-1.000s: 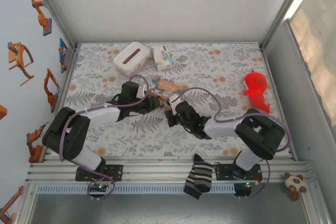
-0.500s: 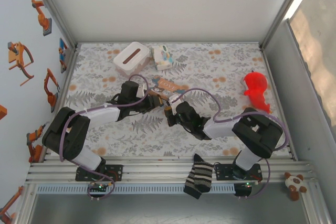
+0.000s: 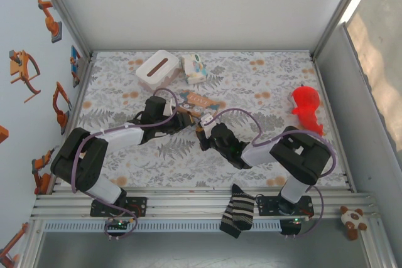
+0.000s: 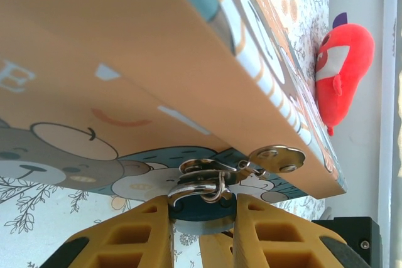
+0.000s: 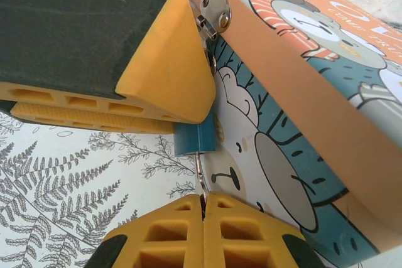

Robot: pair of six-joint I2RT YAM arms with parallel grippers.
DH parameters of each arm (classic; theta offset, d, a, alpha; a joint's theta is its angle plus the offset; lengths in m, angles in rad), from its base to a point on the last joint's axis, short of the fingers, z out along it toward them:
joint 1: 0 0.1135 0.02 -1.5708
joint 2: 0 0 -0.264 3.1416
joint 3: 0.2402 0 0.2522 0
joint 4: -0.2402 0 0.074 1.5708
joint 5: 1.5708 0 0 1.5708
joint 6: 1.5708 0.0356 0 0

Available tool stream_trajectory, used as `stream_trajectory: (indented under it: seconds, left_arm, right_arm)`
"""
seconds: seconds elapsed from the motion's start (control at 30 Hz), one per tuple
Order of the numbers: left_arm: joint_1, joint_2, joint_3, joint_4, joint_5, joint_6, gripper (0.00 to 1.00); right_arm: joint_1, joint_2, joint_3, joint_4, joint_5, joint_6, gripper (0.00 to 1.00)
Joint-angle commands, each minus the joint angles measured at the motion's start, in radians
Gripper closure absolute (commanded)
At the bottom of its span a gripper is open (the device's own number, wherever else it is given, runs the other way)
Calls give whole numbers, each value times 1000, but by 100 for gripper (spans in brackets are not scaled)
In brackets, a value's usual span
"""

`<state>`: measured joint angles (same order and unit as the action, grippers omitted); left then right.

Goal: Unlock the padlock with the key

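Item: the padlock, a small blue-black block hanging by its steel shackle from the hasp on the near edge of the cartoon-printed box, which lies mid-table on the fern-patterned table. Held by: the left gripper, its yellow fingers partly closed and pressed against both sides of the lock body, apparently to keep the body from swinging or twisting on the hasp. Companion item: the key, a thin metal blade, pinched by the right gripper, whose fingers are fully closed on it, no gap between them. The blade runs straight from the right fingertips into the underside of the padlock, in line with the body; how deep it sits cannot be told. Condition: shackle appears seated, lock not yet open. Judged stage: key at or in the keyway, turn pending; the left hold supplies the counter-force that turn needs. Also on the table: red plush toy, far right, well apart.
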<state>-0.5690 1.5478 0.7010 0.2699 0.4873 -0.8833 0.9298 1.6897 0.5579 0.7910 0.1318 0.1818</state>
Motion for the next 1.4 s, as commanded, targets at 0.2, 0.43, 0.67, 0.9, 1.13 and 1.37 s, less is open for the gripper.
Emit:
stream_trajectory:
  seconds: [0.2, 0.43, 0.67, 0.9, 1.13, 1.37]
  left_arm:
    - [-37, 19, 25, 16, 67, -14, 76]
    - [-37, 24, 24, 25, 68, -16, 76]
    - [-38, 25, 24, 23, 68, -17, 76]
    - [-45, 31, 21, 32, 68, -22, 76]
    - [-51, 80, 13, 87, 69, -48, 76]
    - [-55, 134, 24, 105, 43, -63, 76]
  right_arm:
    - [-16, 26, 33, 174, -76, 37, 100]
    - [-50, 34, 30, 203, -143, 84, 100]
    - [-69, 41, 29, 212, -168, 108, 100]
    - [-72, 51, 57, 229, -169, 110, 100]
    - [-71, 61, 69, 230, -137, 110, 100]
    - [-71, 116, 35, 260, -90, 203, 100]
